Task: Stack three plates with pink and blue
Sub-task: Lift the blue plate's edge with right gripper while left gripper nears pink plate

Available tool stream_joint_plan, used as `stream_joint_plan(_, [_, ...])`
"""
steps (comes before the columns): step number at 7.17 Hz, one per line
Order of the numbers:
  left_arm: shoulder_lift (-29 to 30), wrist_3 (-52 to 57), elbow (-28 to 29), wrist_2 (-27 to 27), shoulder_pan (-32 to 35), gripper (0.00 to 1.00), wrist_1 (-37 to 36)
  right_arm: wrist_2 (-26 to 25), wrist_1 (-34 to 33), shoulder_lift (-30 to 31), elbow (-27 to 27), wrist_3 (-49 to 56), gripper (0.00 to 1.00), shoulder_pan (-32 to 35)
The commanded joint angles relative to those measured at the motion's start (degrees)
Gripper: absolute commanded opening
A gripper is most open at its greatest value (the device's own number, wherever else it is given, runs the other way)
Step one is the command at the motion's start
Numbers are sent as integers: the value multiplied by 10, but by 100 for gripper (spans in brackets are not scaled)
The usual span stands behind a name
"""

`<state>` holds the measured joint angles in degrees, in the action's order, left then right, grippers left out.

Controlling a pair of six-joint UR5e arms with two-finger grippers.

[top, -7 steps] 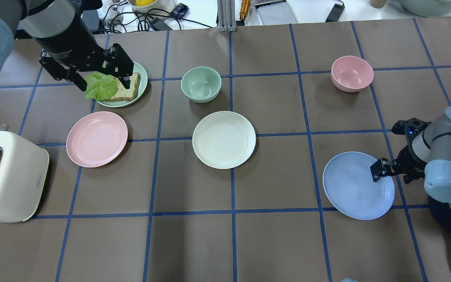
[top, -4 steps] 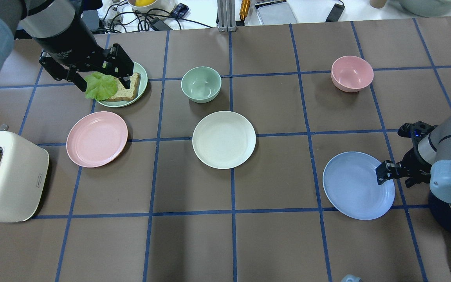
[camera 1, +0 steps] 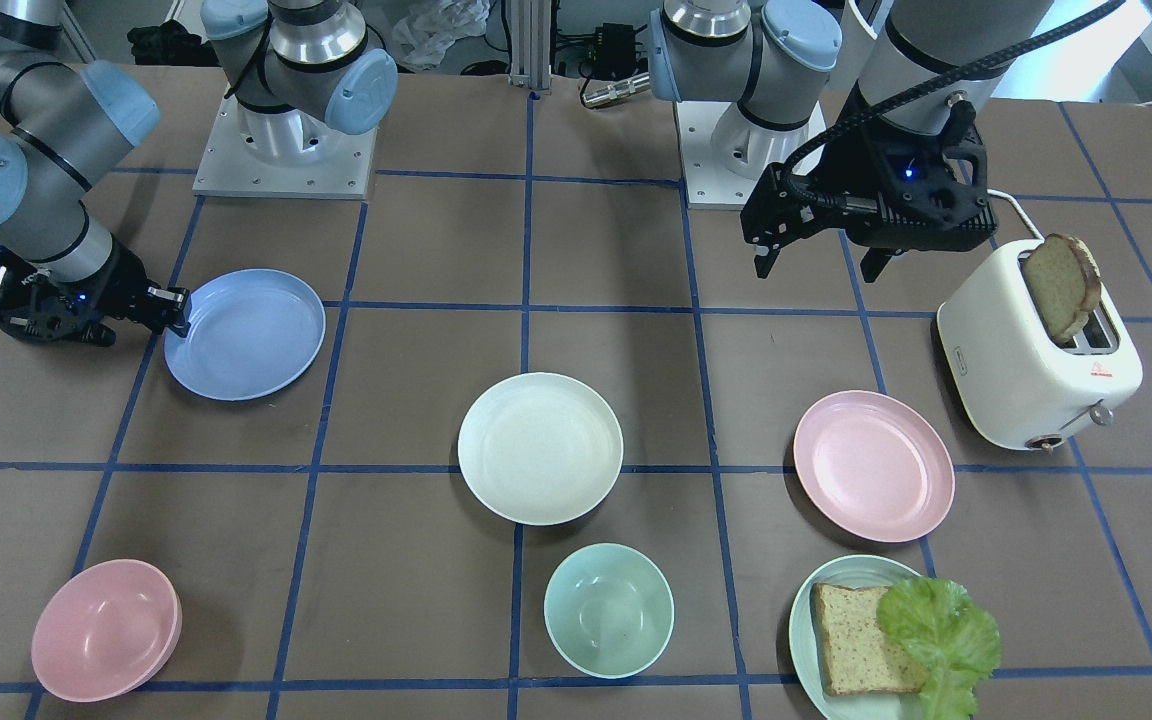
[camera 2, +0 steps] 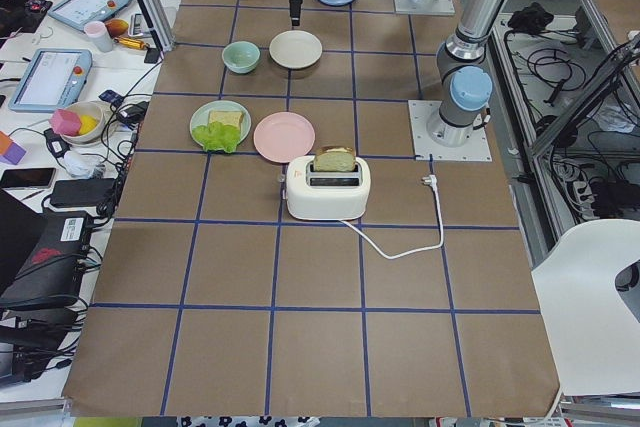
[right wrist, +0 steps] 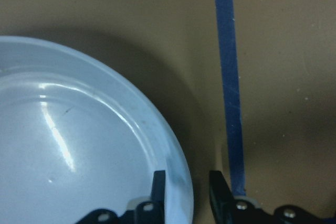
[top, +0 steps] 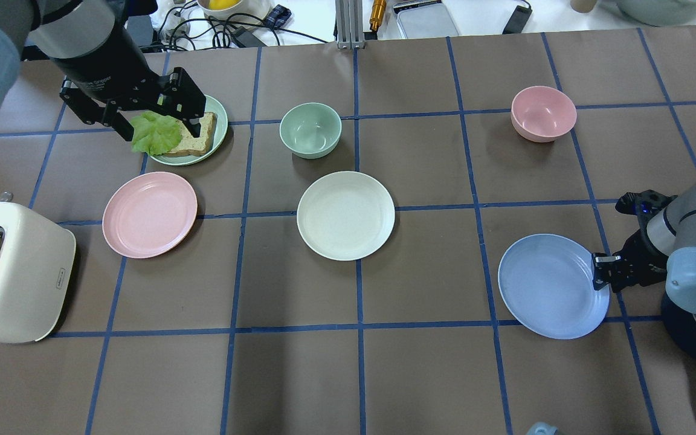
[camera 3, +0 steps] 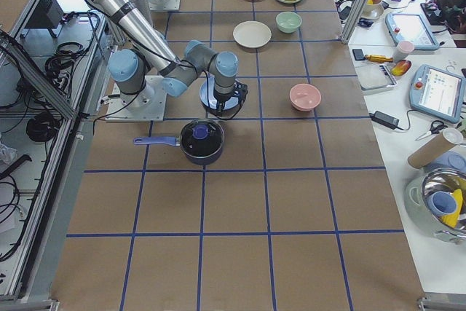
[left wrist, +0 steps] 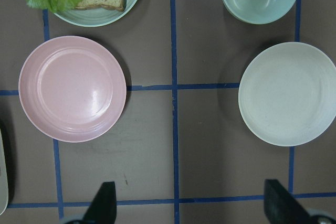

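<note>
The light blue plate lies flat at the right, but at the left in the front-facing view. My right gripper is low at its right rim. In the right wrist view its narrowly open fingers straddle the rim, with a gap left at the outer finger. The cream-white plate lies mid-table and the pale pink plate at the left; both show in the left wrist view. My left gripper hangs high, wide open and empty.
A mint-green plate with bread and lettuce lies behind the pink plate. A mint bowl and a pink bowl stand further back. A white toaster with bread stands at the left edge. A dark pot sits under my right arm.
My right gripper has lowered slightly at the blue plate's right rim. The left arm and all plates have stayed still.
</note>
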<state>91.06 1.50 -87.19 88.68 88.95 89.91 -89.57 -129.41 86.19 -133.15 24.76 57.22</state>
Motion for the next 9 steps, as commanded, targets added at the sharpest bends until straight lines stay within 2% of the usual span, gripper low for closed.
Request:
stream_joint_plan(1, [0, 0, 0, 0, 0, 100, 0, -1, 2, -1, 0, -1, 18, 0])
stream_joint_plan(2, [0, 0, 0, 0, 0, 100, 0, 2, 2, -1, 0, -1, 12, 0])
stream_joint_plan(3, [0, 0, 0, 0, 0, 100, 2, 2, -1, 2, 1, 0, 2, 0])
stream_joint_plan(6, [4, 2, -5, 1, 1, 100, 2, 6, 0, 17, 3, 0, 0, 2])
stream_joint_plan(8, [8, 5, -11, 2, 0, 100, 2, 20, 14, 56, 5, 0, 0, 7])
stream_joint_plan(9, [17, 6, -11, 3, -1, 100, -1, 20, 21, 57, 17, 0, 0, 9])
